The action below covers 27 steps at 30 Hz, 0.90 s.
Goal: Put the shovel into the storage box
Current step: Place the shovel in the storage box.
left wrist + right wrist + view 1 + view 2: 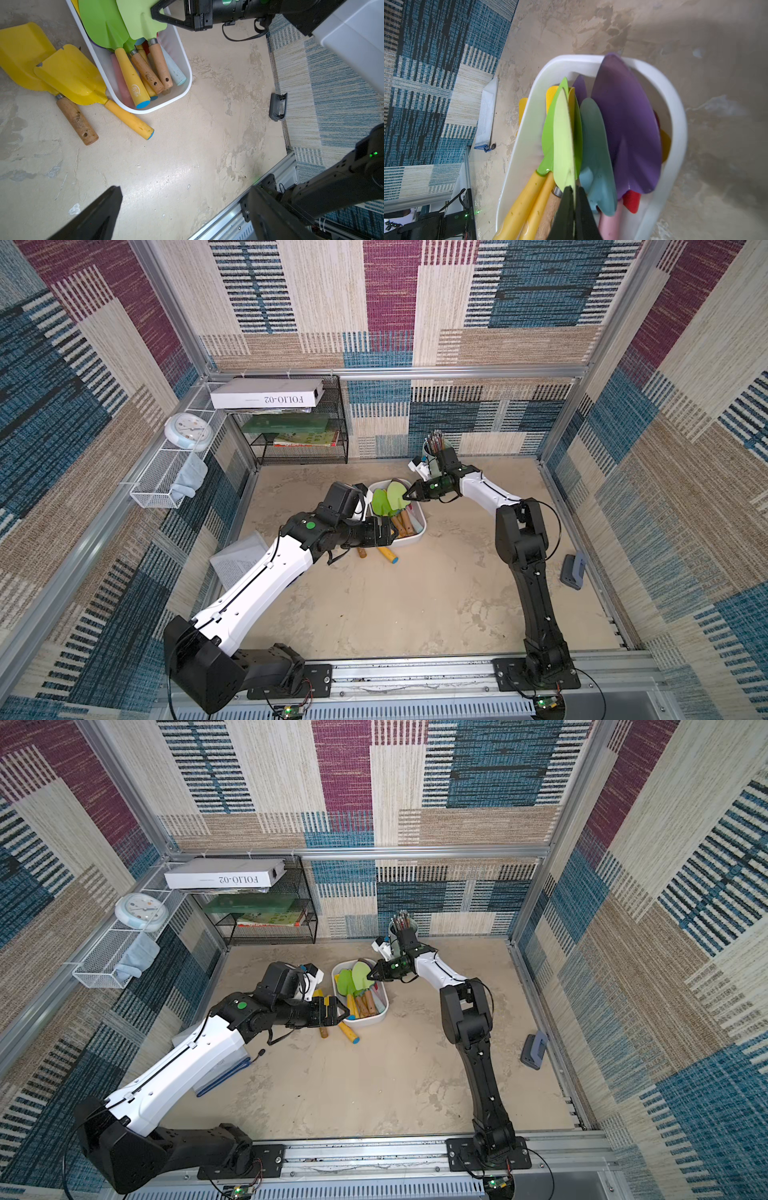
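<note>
The pale green shovel sits handle-down in the storage box, its blade pinched in my right claw: I'd call this the placing step. Next I should release and lift clear. My left claw hangs open by the yellow shovels at the box's eight o'clock.

In both top views the left end effector covers most of the blades of the two yellow-bladed shovels beside the white rectangular plastic storage box; mainly their handles show. Behind the box, the mint-green pencil cup is largely hidden by the right arm. In the left wrist view the box's far end runs off the picture's edge. In the right wrist view the right end effector covers the blade base of the light-green wooden-handled shovel, handle ends inside the box are cut off, and the table beyond the box is blurred.
</note>
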{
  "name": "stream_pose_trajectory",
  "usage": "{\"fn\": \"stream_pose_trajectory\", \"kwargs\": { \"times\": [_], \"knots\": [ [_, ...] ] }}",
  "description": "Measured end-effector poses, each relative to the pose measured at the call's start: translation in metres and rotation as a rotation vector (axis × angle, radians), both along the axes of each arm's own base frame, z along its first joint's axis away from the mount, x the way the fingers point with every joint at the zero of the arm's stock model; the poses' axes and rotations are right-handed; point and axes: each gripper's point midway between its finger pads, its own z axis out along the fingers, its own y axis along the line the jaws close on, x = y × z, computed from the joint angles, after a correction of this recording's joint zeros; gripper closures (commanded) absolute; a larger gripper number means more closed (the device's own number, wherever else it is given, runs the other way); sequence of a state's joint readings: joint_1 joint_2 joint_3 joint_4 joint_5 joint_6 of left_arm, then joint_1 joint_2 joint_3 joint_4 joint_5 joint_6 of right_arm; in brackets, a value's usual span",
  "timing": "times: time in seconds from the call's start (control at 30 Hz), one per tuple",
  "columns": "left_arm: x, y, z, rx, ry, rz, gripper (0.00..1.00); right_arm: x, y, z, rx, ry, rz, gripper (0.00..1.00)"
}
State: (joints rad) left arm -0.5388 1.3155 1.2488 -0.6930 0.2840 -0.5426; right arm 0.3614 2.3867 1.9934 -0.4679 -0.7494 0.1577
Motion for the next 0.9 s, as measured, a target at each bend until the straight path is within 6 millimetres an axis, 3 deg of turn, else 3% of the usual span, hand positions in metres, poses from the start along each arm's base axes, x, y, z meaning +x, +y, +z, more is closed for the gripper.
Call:
{"fn": "stream_pose_trajectory", "kwargs": {
  "times": [0.17,0.3,0.43,0.9],
  "knots": [
    [0.0,0.0,-0.002,0.002,0.004,0.0,0.01,-0.002,-0.001,-0.001,0.002,0.004,-0.006,1.0],
    [0.001,-0.001,-0.003,0.004,0.006,-0.001,0.01,-0.002,-0.002,-0.001,-0.002,0.001,-0.013,0.82],
    [0.001,-0.001,-0.003,0.005,0.008,-0.002,0.0,-0.001,-0.004,0.001,-0.015,-0.01,-0.025,0.72],
    [0.0,0.0,-0.007,0.016,0.019,-0.002,0.01,0.002,-0.012,0.03,-0.037,-0.075,-0.061,0.66]
  ]
}}
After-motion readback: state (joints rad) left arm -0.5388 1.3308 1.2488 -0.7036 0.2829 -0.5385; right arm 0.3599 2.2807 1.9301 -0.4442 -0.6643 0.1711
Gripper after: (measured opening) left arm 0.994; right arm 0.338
